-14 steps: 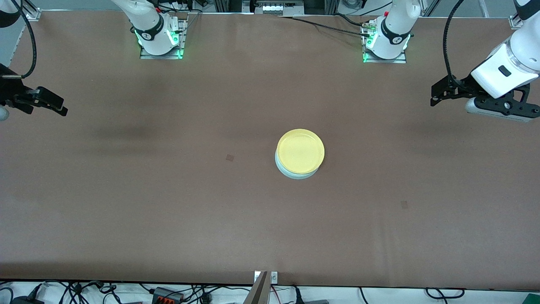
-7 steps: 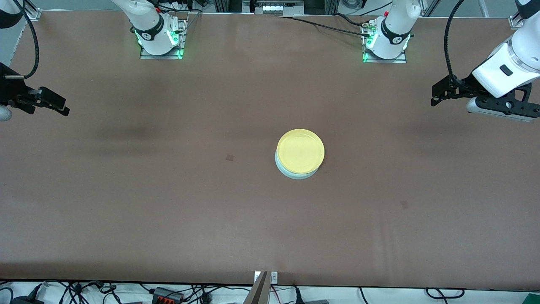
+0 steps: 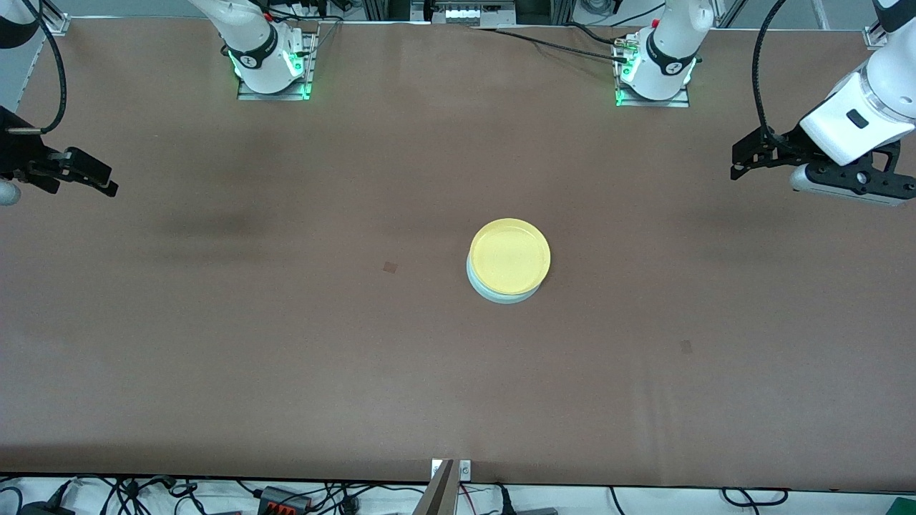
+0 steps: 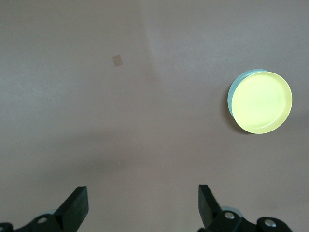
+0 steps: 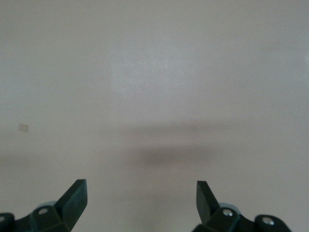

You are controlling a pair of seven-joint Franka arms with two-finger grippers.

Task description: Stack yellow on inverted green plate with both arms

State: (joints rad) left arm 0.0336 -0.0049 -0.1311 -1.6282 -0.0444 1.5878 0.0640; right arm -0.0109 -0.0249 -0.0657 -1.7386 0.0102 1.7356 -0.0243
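Two white arms [image 3: 859, 118] wear black joint bands, trail black cables, and end in black two-finger grippers [image 3: 744, 154].

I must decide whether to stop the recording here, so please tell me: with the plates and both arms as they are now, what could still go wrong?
1. The round yellow plastic plate sits slightly off centre on the round pale green plastic plate, whose edge shows on one side; a bump might slide it off.
2. The left gripper and right gripper hang over the brown table ends, jaws open; a return sweep could perhaps clip the stack.
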